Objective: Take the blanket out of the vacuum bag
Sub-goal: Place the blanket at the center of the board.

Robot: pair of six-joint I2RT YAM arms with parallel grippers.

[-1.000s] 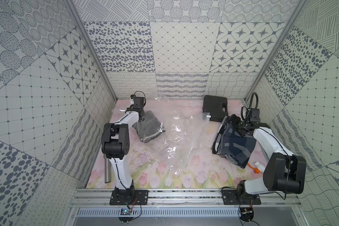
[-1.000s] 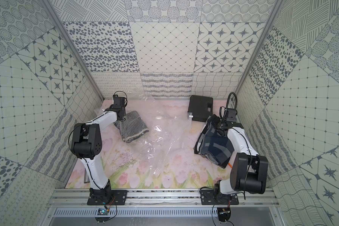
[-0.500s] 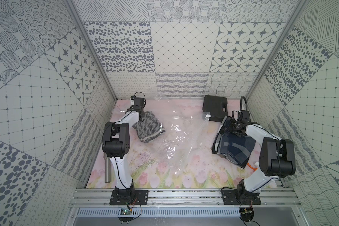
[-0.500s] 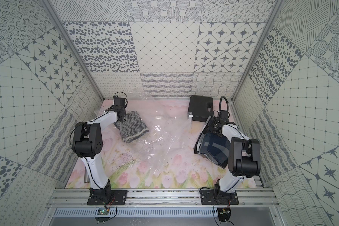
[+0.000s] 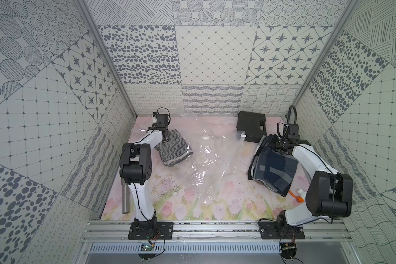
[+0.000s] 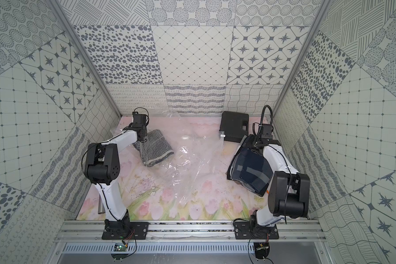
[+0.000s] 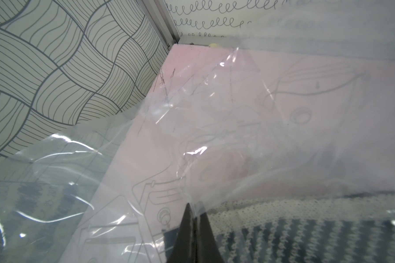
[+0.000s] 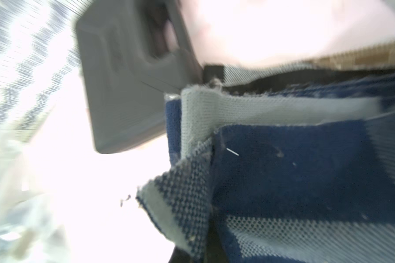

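Evidently little is done so far: the herringbone blanket [image 5: 174, 149] lies under the film of the vacuum bag [image 5: 206, 164], at the bag's far-left end, so by my reading it is not yet out. The left gripper [image 7: 193, 216] is clenched on a fold of that film, right at the blanket's edge. The right gripper [image 5: 280, 144] is closed at a navy folded textile [image 5: 274, 169] beside the black case [image 5: 249, 125], well apart from the blanket; whether it pinches cloth I cannot tell.
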